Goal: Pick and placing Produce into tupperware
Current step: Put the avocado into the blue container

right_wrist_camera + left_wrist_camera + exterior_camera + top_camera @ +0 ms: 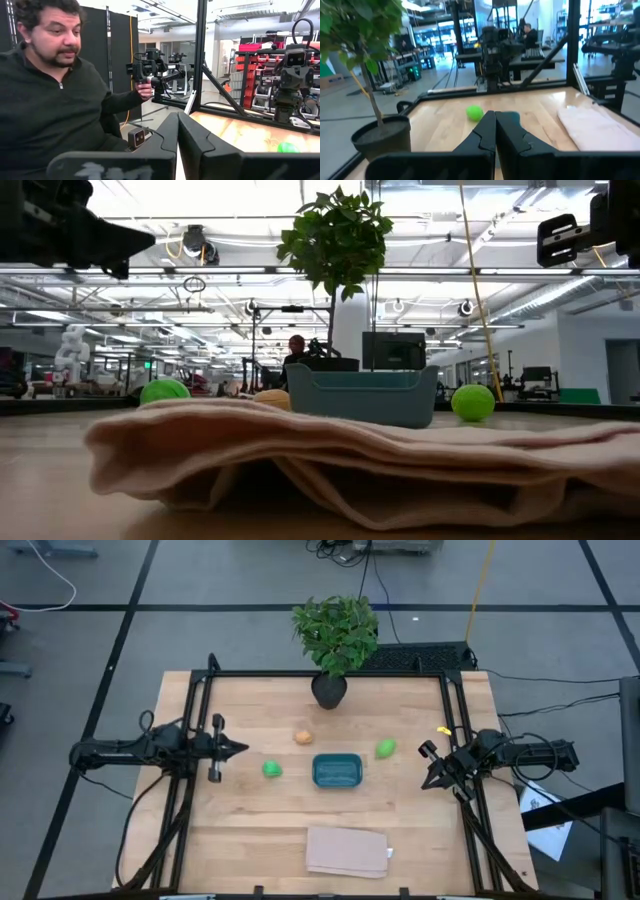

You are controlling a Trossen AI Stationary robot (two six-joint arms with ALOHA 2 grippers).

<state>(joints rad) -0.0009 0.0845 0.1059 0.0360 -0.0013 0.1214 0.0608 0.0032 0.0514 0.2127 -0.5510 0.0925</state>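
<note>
The teal-blue tupperware (337,770) stands on the table's middle. A bright green piece (272,769) lies to its left, another green piece (385,748) to its right, and an orange-tan piece (303,737) on its far left side. All three rest on the wood, apart from the container. My left gripper (243,749) is shut and empty, above the table left of the left green piece (474,113). My right gripper (430,778) is shut and empty, at the table's right side, right of the other green piece (288,147).
A potted leafy plant (335,640) stands at the middle of the far edge. A folded tan cloth pad (347,850) lies near the front edge, filling the low view's foreground (350,460). A person in dark clothes (55,100) shows beyond the table.
</note>
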